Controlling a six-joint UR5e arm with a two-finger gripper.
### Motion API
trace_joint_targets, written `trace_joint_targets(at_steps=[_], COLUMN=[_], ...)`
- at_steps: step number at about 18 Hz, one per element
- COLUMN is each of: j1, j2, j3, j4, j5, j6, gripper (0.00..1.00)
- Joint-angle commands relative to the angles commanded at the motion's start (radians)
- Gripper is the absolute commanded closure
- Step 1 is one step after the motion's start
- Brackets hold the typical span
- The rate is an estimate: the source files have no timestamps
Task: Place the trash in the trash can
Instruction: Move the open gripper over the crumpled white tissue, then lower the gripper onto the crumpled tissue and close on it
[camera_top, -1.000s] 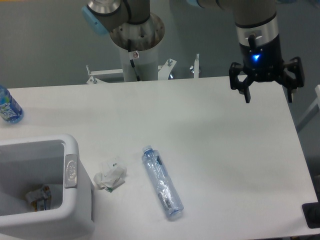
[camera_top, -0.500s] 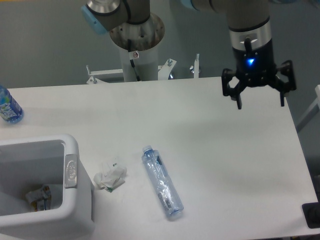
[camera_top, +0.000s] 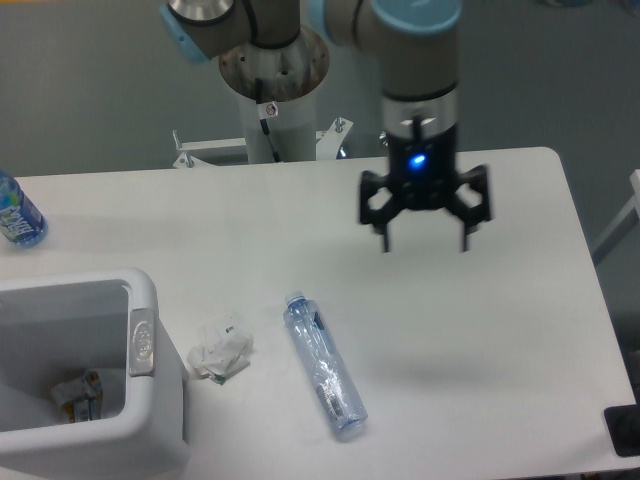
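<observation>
A crumpled white paper wad (camera_top: 222, 350) with green marks lies on the table just right of the trash can (camera_top: 150, 400), a large white bin at the lower left with a grey emblem on its rim. A clear crushed plastic bottle (camera_top: 325, 364) lies on its side right of the wad, neck pointing up-left. My gripper (camera_top: 424, 242) hangs open and empty above the table, up and to the right of the bottle, well apart from it.
A blue-labelled water bottle (camera_top: 17, 214) stands at the far left edge. Some crumpled waste (camera_top: 77, 392) lies inside the bin. The robot's base column (camera_top: 272, 95) rises behind the table. A dark object (camera_top: 624, 430) sits at the lower right corner.
The open gripper has swung left from the table's right rear corner toward the middle and come lower. The paper wad and the bottle have not moved.
</observation>
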Motion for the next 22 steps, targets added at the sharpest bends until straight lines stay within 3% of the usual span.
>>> trace_joint_targets(at_steps=[5, 11, 14, 17, 22], j1=[-0.066, -0.164, -0.198, -0.229, -0.258], j2=[-0.026, -0.118, -0.159, -0.209, -0.248], j3=[-0.064, -0.098, -0.115, -0.117, -0.114], j4=[0.005, 0.006, 0.009, 0.073, 0.093], j5=[-0.002, 0.005, 0.002, 0.003, 0.005], j6=[0.176, 0.215, 0.203, 0.146, 0.092], gripper=[0.0, 0.0, 0.0, 0.0, 0.0])
